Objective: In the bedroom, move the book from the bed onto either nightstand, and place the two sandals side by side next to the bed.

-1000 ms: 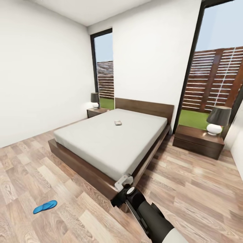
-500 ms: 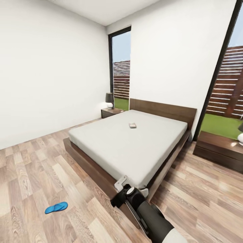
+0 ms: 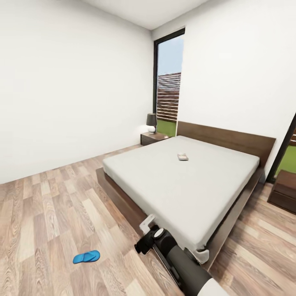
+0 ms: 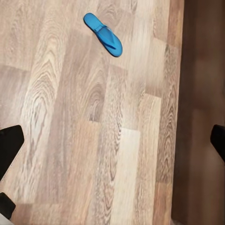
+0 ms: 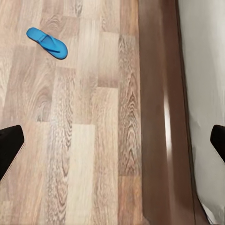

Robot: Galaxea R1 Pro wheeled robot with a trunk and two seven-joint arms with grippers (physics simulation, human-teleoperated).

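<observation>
The book point(image 3: 182, 156) lies on the white mattress of the bed point(image 3: 164, 181), toward the headboard. One blue sandal point(image 3: 86, 257) rests flat on the wooden floor point(image 3: 49, 213), well apart from the bed's foot corner. A nightstand point(image 3: 153, 137) with a lamp point(image 3: 151, 122) stands beside the headboard. Both wrist views show dark fingers point(image 4: 9, 145) spread wide over the floor; the sandal point(image 5: 47, 42) looks strap-up, though small.
</observation>
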